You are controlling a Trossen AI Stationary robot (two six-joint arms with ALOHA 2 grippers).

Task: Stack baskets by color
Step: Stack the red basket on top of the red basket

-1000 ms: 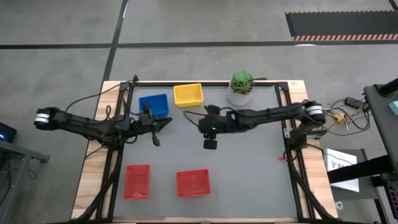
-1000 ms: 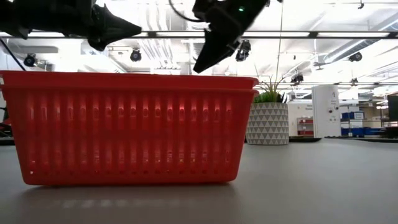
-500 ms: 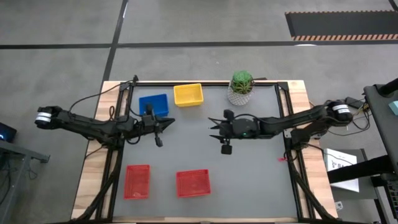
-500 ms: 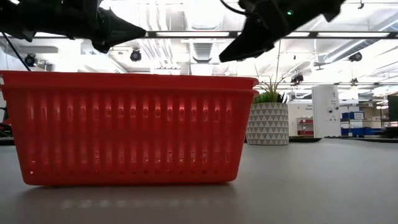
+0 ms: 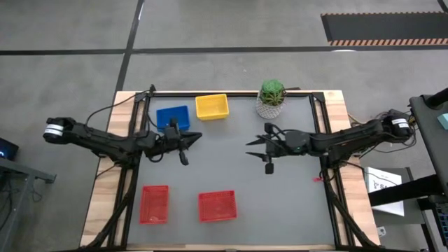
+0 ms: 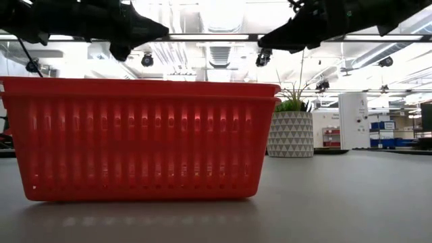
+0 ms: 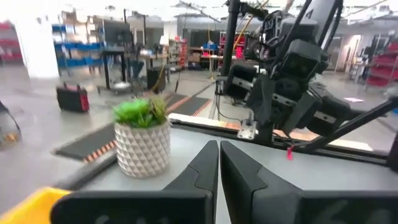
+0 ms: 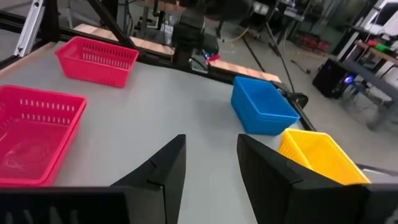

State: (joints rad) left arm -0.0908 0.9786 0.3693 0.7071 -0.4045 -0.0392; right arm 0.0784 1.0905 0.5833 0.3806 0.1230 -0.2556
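A blue basket (image 5: 173, 117) and a yellow basket (image 5: 211, 106) rest on their bases at the table's far side. Two red baskets (image 5: 155, 204) (image 5: 217, 206) stand near the front edge. In the low view the near red basket (image 6: 142, 138) shows a doubled rim. My left gripper (image 5: 198, 137) hovers shut, level, just right of the blue basket, pointing toward the table's middle (image 7: 219, 163). My right gripper (image 5: 250, 142) hovers open over the middle of the table, pointing left. Nothing is between its fingers (image 8: 208, 155).
A green plant in a white patterned pot (image 5: 271, 98) stands at the far edge, right of the yellow basket. Bare grey tabletop (image 5: 280, 196) lies between the grippers and to the front right. Wooden rails (image 5: 336, 203) frame the left and right sides.
My right gripper has drawn back from the table's middle toward the right edge. It has tipped from slanting downward to nearly level, and it stays open. My left gripper has edged a little toward the table's middle, still shut. No basket has moved.
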